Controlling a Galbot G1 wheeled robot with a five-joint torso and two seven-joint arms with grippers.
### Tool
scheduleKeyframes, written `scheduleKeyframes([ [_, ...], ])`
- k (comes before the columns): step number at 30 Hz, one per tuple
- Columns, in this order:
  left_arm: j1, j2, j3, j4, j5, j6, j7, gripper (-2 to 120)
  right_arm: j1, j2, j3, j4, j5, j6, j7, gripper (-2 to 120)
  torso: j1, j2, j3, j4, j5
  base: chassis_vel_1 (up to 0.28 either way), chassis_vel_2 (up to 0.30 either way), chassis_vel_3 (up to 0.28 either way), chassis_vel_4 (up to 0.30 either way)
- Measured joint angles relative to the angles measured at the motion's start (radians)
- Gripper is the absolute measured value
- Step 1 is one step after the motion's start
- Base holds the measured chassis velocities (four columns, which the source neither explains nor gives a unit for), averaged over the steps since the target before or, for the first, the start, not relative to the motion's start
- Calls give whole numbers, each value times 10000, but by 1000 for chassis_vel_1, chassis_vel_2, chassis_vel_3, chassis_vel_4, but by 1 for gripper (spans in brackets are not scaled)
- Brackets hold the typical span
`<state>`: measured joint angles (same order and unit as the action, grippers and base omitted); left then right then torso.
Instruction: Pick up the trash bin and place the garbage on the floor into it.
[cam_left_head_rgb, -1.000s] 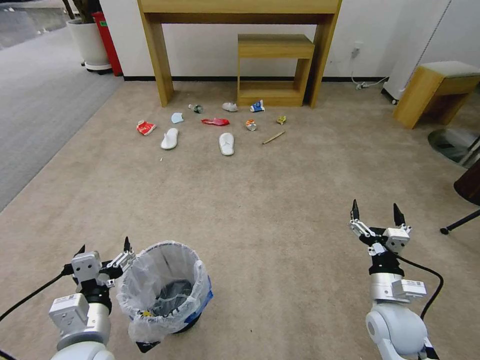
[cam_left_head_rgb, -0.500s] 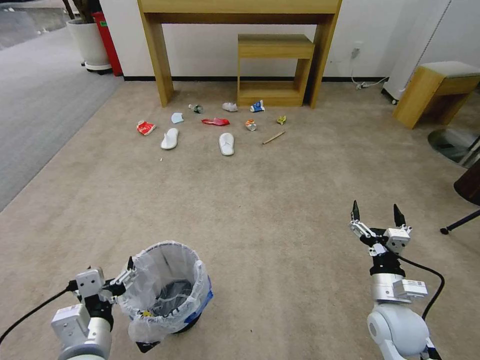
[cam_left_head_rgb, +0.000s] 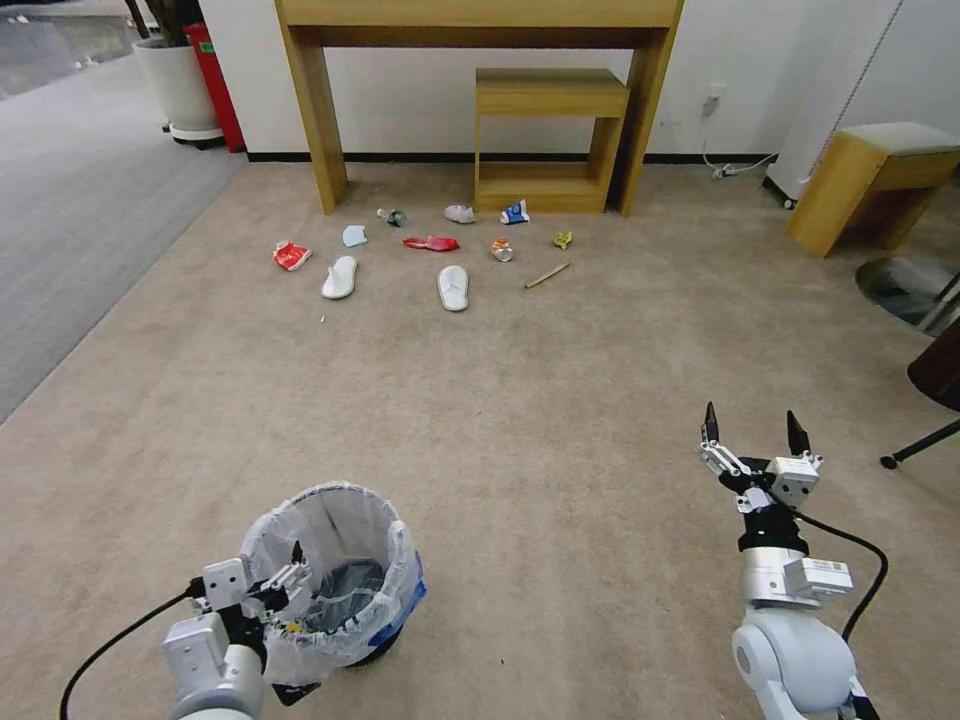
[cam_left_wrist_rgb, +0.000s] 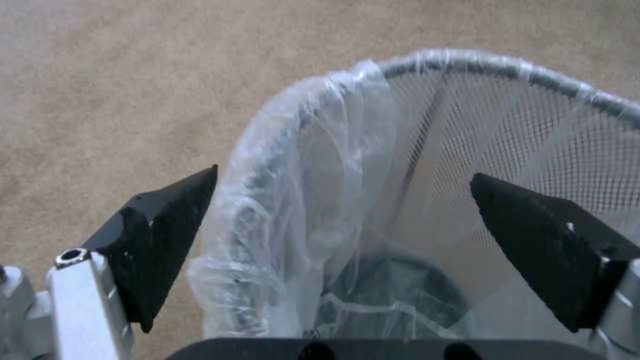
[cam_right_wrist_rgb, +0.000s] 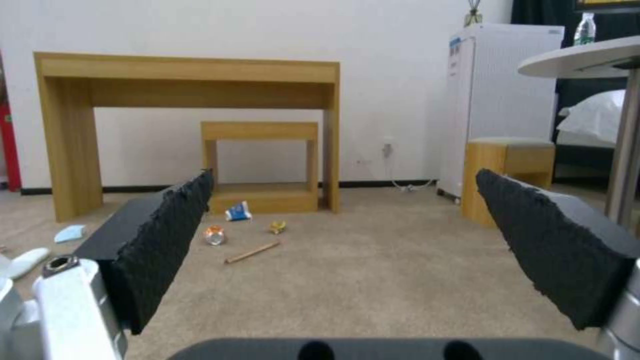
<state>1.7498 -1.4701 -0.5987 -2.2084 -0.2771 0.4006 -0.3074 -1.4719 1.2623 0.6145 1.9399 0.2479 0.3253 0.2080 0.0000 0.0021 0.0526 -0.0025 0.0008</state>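
I am straddling the trash bin (cam_left_head_rgb: 335, 575) rim with the left gripper (cam_left_head_rgb: 272, 590): one finger inside the bag, one outside, wide apart, holding nothing. The right gripper (cam_left_head_rgb: 752, 430) is hanging open and empty, well apart from the bin. Beyond the bin, one cluster of garbage (cam_left_head_rgb: 430, 250) is lying on the floor (cam_left_head_rgb: 560, 400); I count two slippers (cam_left_head_rgb: 340, 277).

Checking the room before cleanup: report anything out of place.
Litter lies scattered on the floor near the wooden table: two white slippers, a wooden stick, a crushed can, red wrappers.
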Motion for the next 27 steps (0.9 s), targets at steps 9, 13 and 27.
scheduleKeyframes([
  [9,-260,20,219,532,-151,99,-145,100,-32,26,47,7,-37,-19,64,100,0,0,0,0,0,0,0,0,0],
  [13,-263,62,229,558,-171,151,-159,100,-28,29,48,7,-42,-53,88,100,0,0,0,1,1,0,0,0,0],
  [27,-231,157,147,496,-275,233,-287,100,-16,16,-102,29,-86,-201,147,100,0,0,0,0,0,0,0,0,0],
])
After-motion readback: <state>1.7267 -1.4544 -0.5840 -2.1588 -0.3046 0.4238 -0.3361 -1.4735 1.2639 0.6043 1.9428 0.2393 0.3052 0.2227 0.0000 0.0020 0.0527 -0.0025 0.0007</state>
